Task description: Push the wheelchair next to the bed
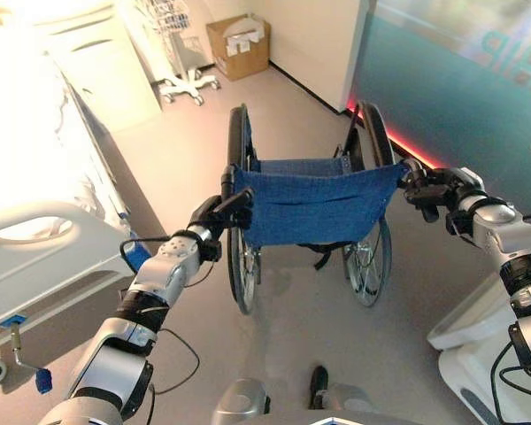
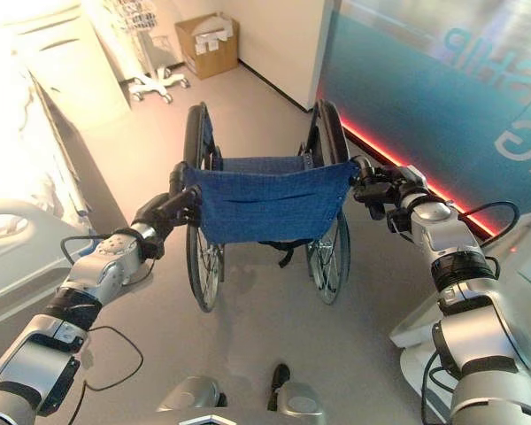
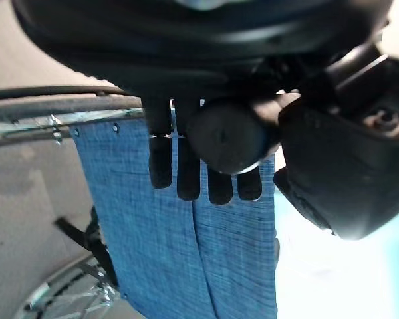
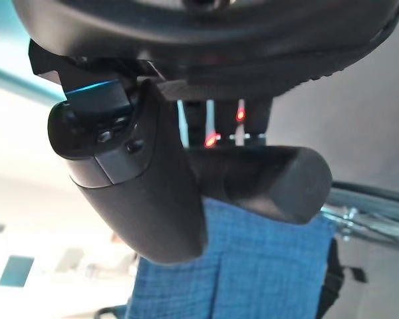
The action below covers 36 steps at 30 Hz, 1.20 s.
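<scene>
Head views: the wheelchair (image 1: 314, 208) stands at 12 o'clock, the bed (image 1: 44, 257) at 9. Left wrist: my left hand (image 3: 206, 173) curls around its left handle. Right wrist: my right hand (image 4: 153, 199) clasps the right handle.

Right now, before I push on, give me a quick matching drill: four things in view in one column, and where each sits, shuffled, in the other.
Things:
1. wheelchair
2. bed
3. cardboard box
4. left hand

Places:
A. against the far wall, ahead
B. straight ahead, its blue back towards the robot
C. on the robot's left side
D. curled round the push handle on the chair's left

Pairs: 1-B, 2-C, 3-A, 4-D. The right hand grips the other handle.
</scene>
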Available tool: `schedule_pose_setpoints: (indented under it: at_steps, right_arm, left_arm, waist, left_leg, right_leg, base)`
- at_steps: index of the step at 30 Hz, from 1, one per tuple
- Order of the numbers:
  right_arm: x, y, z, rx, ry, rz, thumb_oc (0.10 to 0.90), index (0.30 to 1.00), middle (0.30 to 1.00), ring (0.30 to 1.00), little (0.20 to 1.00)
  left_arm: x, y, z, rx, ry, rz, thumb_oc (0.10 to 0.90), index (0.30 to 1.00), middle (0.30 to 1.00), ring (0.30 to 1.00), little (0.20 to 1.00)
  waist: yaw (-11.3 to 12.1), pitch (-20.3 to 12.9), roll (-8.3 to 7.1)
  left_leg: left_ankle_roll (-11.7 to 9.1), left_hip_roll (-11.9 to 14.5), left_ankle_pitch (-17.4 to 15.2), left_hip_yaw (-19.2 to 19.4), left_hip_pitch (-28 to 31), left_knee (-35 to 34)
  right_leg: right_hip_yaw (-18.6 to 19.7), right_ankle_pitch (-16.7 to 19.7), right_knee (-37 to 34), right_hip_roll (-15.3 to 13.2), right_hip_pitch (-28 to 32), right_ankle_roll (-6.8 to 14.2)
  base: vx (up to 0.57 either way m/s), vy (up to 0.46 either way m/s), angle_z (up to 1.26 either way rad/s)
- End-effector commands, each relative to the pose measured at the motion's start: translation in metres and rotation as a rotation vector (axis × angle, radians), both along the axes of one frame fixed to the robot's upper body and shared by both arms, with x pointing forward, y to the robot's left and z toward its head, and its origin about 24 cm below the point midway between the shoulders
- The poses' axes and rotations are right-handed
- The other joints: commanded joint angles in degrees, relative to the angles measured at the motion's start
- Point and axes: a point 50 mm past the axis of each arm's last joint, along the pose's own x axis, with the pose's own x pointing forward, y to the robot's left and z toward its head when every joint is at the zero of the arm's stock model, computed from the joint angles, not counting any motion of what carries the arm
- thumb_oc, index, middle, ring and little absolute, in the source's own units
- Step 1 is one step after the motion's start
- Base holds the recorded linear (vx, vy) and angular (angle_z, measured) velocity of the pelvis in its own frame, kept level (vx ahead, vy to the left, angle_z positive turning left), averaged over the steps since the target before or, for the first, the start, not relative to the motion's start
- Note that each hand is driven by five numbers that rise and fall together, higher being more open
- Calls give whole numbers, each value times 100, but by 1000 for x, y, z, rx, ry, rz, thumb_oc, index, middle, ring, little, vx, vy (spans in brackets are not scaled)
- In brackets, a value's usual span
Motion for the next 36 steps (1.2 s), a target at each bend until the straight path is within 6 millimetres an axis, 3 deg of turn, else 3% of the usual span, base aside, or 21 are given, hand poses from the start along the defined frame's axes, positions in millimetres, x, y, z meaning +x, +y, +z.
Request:
schedule_pose_setpoints:
  at_steps: [1, 4, 5, 7, 9, 11, 13, 15, 16, 18, 20, 21, 23, 24, 26, 27, 29, 31, 32, 35, 36]
  right_arm:
    - [22, 79, 52, 71, -254, 349, 400, 300, 300, 300, 300]
    - [25, 79, 54, 60, -251, 330, 400, 300, 300, 300, 300]
    - [28, 81, 57, 59, -248, 319, 400, 300, 300, 300, 300]
    - [29, 80, 57, 58, -244, 309, 400, 300, 300, 300, 300]
    - [26, 71, 51, 58, -236, 294, 400, 300, 300, 300, 300]
    - [24, 63, 48, 58, -230, 283, 400, 300, 300, 300, 300]
    - [23, 57, 43, 57, -211, 290, 400, 300, 300, 300, 300]
    - [24, 57, 40, 62, -201, 292, 400, 300, 300, 300, 300]
    - [23, 57, 32, 69, -189, 289, 400, 300, 300, 300, 300]
    - [20, 53, 25, 88, -183, 281, 400, 300, 300, 300, 300]
    - [14, 53, 18, 102, -186, 273, 400, 300, 300, 300, 300]
    - [14, 52, 18, 103, -185, 272, 400, 300, 300, 300, 300]
    - [10, 52, 15, 109, -189, 274, 400, 300, 300, 300, 300]
    - [11, 56, 16, 107, -193, 282, 400, 300, 300, 300, 300]
    - [14, 58, 21, 111, -202, 277, 400, 300, 300, 300, 300]
    - [16, 59, 26, 113, -212, 274, 400, 300, 300, 300, 300]
    - [16, 60, 29, 115, -224, 276, 400, 300, 300, 300, 300]
    - [15, 64, 32, 116, -249, 282, 400, 300, 300, 300, 300]
    - [15, 64, 33, 115, -253, 281, 400, 300, 300, 300, 300]
    - [15, 62, 37, 108, -254, 276, 400, 300, 300, 300, 300]
    - [15, 61, 38, 101, -246, 266, 400, 300, 300, 300, 300]
  left_arm:
    - [2, -26, 22, -22, -135, -84, 400, 300, 300, 300, 300]
    - [6, -26, 23, -25, -142, -68, 400, 300, 300, 300, 300]
    - [7, -25, 23, -30, -141, -58, 400, 300, 300, 300, 300]
    - [6, -27, 19, -32, -138, -57, 400, 300, 300, 300, 300]
    - [0, -27, 16, -42, -138, -54, 400, 300, 300, 300, 300]
    - [-2, -27, 17, -44, -135, -58, 400, 300, 300, 300, 300]
    - [-4, -23, 16, -39, -123, -51, 400, 300, 300, 300, 300]
    - [-4, -21, 14, -33, -116, -45, 400, 300, 300, 300, 300]
    - [-3, -20, 12, -26, -102, -45, 400, 300, 300, 300, 300]
    - [-3, -19, 8, -17, -86, -43, 400, 300, 300, 300, 300]
    - [-4, -20, 5, -6, -83, -42, 400, 300, 300, 300, 300]
    - [-4, -20, 5, -5, -83, -43, 400, 300, 300, 300, 300]
    - [-5, -19, 4, -5, -85, -32, 400, 300, 300, 300, 300]
    - [-3, -21, 2, -5, -90, -24, 400, 300, 300, 300, 300]
    - [-1, -22, 3, 1, -96, -30, 400, 300, 300, 300, 300]
    - [1, -22, 5, 6, -102, -34, 400, 300, 300, 300, 300]
    - [2, -22, 7, 10, -109, -32, 400, 300, 300, 300, 300]
    - [1, -25, 11, 16, -126, -27, 400, 300, 300, 300, 300]
    - [1, -26, 11, 17, -128, -30, 400, 300, 300, 300, 300]
    - [0, -29, 9, 19, -130, -39, 400, 300, 300, 300, 300]
    - [0, -30, 7, 22, -124, -54, 400, 300, 300, 300, 300]
  waist:
    - [215, -359, -201]
    - [285, -351, -80]
    - [397, -331, 22]
    - [476, -381, 94]
    - [625, -453, 170]
    - [693, -513, 165]
    - [811, -622, 51]
    - [868, -672, -19]
    - [976, -709, -136]
    - [1113, -760, -215]
    - [1021, -737, -114]
    - [1027, -746, -125]
    - [867, -663, 5]
    - [764, -624, 139]
    - [714, -571, 153]
    - [670, -512, 124]
    - [595, -435, 96]
    - [369, -312, -43]
    - [296, -290, -66]
    - [133, -306, -97]
    - [69, -338, -99]
  left_leg:
    - [188, 438, 573, 732, -10, -141]
    - [160, 338, 562, 1126, 65, -1343]
    - [139, 168, 660, 1424, 60, -2267]
    - [63, 21, 704, 1621, -80, -3000]
    - [41, -70, 1240, 1999, -329, -4102]
    - [43, -68, 1390, 2182, -380, -4339]
    - [315, -223, 1033, 2184, -393, -4071]
    - [521, -285, 695, 2222, -386, -3819]
    - [753, -357, 369, 2243, -413, -3517]
    - [1058, -519, 189, 2075, -212, -3539]
    - [1144, -591, 132, 1672, 111, -3598]
    - [1155, -607, 132, 1679, 101, -3601]
    - [1149, -579, 47, 1325, 436, -3629]
    - [1168, -489, 130, 1166, 616, -3726]
    - [1124, -506, 121, 1000, 752, -3756]
    - [1078, -537, 61, 869, 850, -3736]
    - [1027, -562, -38, 718, 972, -3721]
    - [906, -656, -365, 441, 1225, -3722]
    - [893, -675, -465, 307, 1315, -3730]
    - [896, -702, -658, 30, 1451, -3710]
    - [893, -656, -841, -145, 1535, -3622]
  right_leg:
    - [-35, -1, 486, -490, -39, 425]
    - [-238, -212, 424, -282, 240, 449]
    - [-287, -368, 326, -71, 554, 452]
    - [-284, -529, 237, 125, 820, 484]
    - [-289, -696, 81, 365, 1225, 475]
    - [-359, -806, 72, 414, 1367, 464]
    - [-335, -1015, 240, 368, 1373, 484]
    - [-346, -967, 484, 262, 1388, 571]
    - [-507, -799, 839, 47, 1434, 733]
    - [-734, 27, 2124, -499, 1306, 1155]
    - [-480, 701, 3820, -812, 728, 1406]
    - [-464, 689, 3862, -834, 696, 1421]
    - [-226, 750, 4643, -1004, -29, 1352]
    - [-275, 661, 4348, -1061, -377, 1094]
    - [-277, 502, 3729, -1065, -526, 1014]
    - [-292, 492, 2988, -1078, -667, 983]
    - [-293, 619, 2257, -1114, -773, 998]
    - [-12, 1198, 553, -1159, -1115, 1274]
    - [120, 1337, 135, -1114, -1196, 1361]
    - [529, 1459, -481, -977, -1459, 1433]
    - [800, 1434, -278, -908, -1559, 1381]
  base:
    - [225, -212, 60]
    - [325, -110, 56]
    - [467, -79, 26]
    - [453, -68, 15]
    - [461, -70, -5]
    - [360, -65, -13]
    - [420, -50, -30]
    - [324, -4, -28]
    - [430, 43, -13]
    - [451, 116, 40]
    - [341, 111, 36]
    - [276, 56, 42]
    - [290, -18, 91]
    - [280, -116, 79]
    - [272, -207, 75]
    - [312, -291, 72]
    - [277, -271, 56]
    - [423, -411, 64]
    - [378, -324, 68]
    - [368, -308, 55]
    - [402, -393, 67]
